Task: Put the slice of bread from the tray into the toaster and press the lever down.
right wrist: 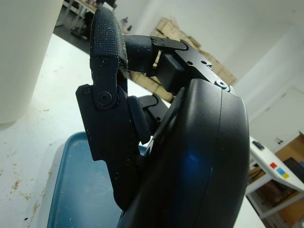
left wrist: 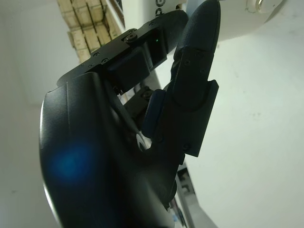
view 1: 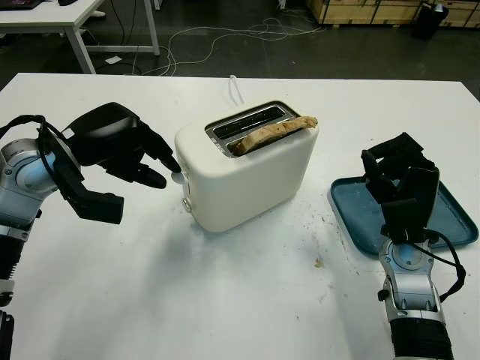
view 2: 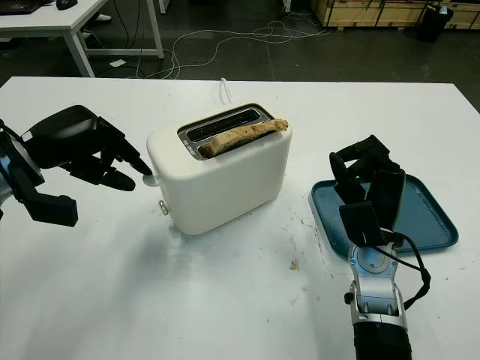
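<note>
A cream toaster [view 1: 247, 176] stands mid-table. The slice of bread [view 1: 271, 133] sits in its nearer slot, brown crust poking above the top and leaning to the right end. My left hand [view 1: 150, 161] is at the toaster's left end, holding nothing, with its fingertips [view 1: 169, 162] right at the small lever [view 1: 177, 178]; whether they touch it I cannot tell. In the left wrist view the fingers [left wrist: 194, 71] reach toward the toaster's lever. My right hand [view 1: 397, 176] is upright over the blue tray [view 1: 450, 217], closed and holding nothing.
The toaster's white cord [view 1: 236, 90] runs off the table's far edge. Crumbs [view 1: 318, 262] lie between the toaster and the tray. Beyond the table are cables on the floor, another desk's legs and wooden pallets.
</note>
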You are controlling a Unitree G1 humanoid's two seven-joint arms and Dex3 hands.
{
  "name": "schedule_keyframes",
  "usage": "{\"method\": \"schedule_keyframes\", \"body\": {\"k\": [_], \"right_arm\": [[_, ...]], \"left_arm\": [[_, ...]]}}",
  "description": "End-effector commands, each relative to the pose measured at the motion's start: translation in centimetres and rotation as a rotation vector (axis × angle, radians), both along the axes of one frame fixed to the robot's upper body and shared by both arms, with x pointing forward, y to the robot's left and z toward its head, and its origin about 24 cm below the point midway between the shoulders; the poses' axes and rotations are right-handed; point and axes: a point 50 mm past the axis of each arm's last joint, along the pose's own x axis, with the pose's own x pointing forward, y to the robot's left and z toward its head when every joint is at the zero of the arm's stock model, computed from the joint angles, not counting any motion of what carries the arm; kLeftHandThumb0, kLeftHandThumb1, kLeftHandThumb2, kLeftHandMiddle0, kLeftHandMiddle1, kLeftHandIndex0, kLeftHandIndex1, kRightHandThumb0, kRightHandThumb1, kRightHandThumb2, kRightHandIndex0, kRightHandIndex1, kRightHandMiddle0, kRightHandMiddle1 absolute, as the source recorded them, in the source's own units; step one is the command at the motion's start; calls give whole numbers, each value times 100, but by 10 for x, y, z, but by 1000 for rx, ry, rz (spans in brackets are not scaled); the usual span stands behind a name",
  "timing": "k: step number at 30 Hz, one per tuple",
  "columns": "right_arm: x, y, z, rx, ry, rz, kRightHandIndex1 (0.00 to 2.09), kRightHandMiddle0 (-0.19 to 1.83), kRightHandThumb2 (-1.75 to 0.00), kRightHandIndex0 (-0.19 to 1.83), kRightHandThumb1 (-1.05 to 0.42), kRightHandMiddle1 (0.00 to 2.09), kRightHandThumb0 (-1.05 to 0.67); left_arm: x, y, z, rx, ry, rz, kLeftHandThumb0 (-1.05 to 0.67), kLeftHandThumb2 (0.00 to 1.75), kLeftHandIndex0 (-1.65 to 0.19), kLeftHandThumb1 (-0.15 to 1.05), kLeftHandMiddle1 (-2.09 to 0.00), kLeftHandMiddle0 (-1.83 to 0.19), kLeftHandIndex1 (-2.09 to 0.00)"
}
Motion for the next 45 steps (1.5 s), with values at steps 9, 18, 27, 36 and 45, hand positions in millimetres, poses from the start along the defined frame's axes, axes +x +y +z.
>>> {"method": "schedule_keyframes", "body": {"k": [9,18,27,36,45], "right_arm": [[0,0,0,4,4,-6,175,65,-30,84,-92,161,-76],[0,0,1,11,-3,3,175,69,-28,84,-92,147,-76],[-2,-4,4,-18,-11,3,175,68,-29,84,-92,152,-75],[-4,-6,7,-44,-21,14,175,59,-31,84,-92,172,-73],[-5,-7,7,-50,-32,25,175,60,-31,86,-92,174,-73]], "left_arm": [[-1,-5,-7,-9,24,-28,-74,0,-124,89,-115,-111,0],[-1,-6,-16,37,70,-11,-73,0,-124,88,-134,-111,0],[-2,-14,-55,232,6,76,-74,0,-127,85,-174,-104,-1],[-4,-22,-119,227,40,124,-76,0,-133,84,-172,-107,-2],[-14,-31,-149,102,145,196,-69,0,-131,82,-168,-108,-1]]}}
